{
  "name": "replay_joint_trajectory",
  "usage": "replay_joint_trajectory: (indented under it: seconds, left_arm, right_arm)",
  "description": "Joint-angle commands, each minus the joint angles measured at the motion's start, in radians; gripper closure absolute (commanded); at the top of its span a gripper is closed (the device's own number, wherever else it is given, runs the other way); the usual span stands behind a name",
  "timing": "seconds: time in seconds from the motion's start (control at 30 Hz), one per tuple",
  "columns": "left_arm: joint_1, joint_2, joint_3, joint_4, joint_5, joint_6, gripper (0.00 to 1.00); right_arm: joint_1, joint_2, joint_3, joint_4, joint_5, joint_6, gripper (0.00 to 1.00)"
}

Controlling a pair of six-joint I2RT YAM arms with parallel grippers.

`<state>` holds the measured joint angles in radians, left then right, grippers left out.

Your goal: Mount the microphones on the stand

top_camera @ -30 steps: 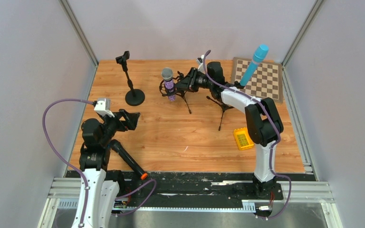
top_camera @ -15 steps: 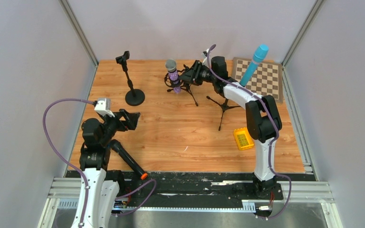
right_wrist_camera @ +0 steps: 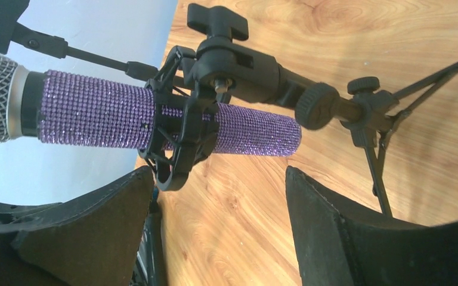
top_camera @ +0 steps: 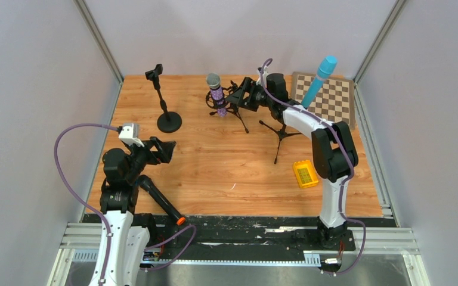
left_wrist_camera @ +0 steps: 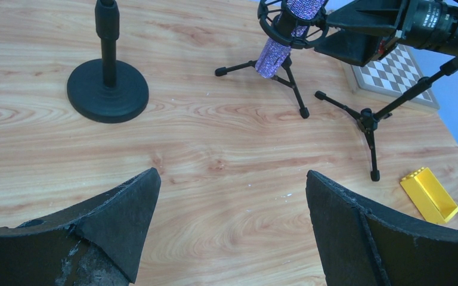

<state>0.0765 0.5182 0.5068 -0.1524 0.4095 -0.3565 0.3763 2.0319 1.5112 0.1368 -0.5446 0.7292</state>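
Note:
The glittery purple microphone (top_camera: 216, 95) with its silver mesh head sits in the black shock mount (right_wrist_camera: 182, 128) of a small tripod stand (left_wrist_camera: 292, 89). My right gripper (top_camera: 238, 97) is open just right of it, and the purple microphone (right_wrist_camera: 95, 116) lies across beyond the fingertips of the right gripper (right_wrist_camera: 217, 179), touching neither. The light-blue microphone (top_camera: 319, 80) stands tilted on a second tripod (top_camera: 280, 134). The black microphone (top_camera: 164, 205) with an orange ring lies by my left arm's base. My left gripper (top_camera: 164, 149) is open over bare wood, shown as the left gripper (left_wrist_camera: 232, 176).
A round-base stand (top_camera: 168, 121) with an empty clip on top stands at the back left. A chessboard (top_camera: 334, 98) lies at the back right, and a yellow brick (top_camera: 305, 174) lies near the right arm. Tripod legs spread across the wood; walls close three sides.
The right gripper moved the purple microphone and its tripod toward the back, then opened and let go. The left arm has not moved.

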Motion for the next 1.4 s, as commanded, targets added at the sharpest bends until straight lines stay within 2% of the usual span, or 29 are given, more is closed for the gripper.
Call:
replay_joint_trajectory:
  seconds: [0.0, 0.33, 0.57, 0.8, 0.9, 1.1, 1.37]
  left_arm:
    - [0.010, -0.009, -0.001, 0.035, -0.006, 0.020, 0.00]
    - [0.011, 0.018, 0.021, -0.007, -0.049, -0.006, 0.00]
    - [0.011, 0.083, 0.076, -0.087, -0.110, -0.023, 0.00]
    - [0.010, 0.127, 0.128, -0.130, -0.183, -0.049, 0.00]
    - [0.010, 0.142, 0.148, -0.140, -0.207, -0.076, 0.00]
    - [0.011, 0.209, 0.171, -0.054, -0.218, -0.069, 0.00]
    - [0.011, 0.422, 0.289, 0.069, -0.194, -0.053, 0.00]
  right_arm:
    - [0.005, -0.116, -0.043, -0.003, 0.056, -0.070, 0.20]
    - [0.089, -0.225, -0.106, -0.112, 0.201, -0.234, 0.19]
    - [0.202, -0.351, -0.212, -0.200, 0.491, -0.387, 0.18]
    - [0.316, -0.465, -0.345, -0.212, 0.680, -0.453, 0.16]
    - [0.330, -0.511, -0.410, -0.212, 0.669, -0.446, 0.16]
    - [0.333, -0.566, -0.502, -0.206, 0.597, -0.411, 0.15]
    - [0.334, -0.625, -0.637, -0.190, 0.514, -0.374, 0.13]
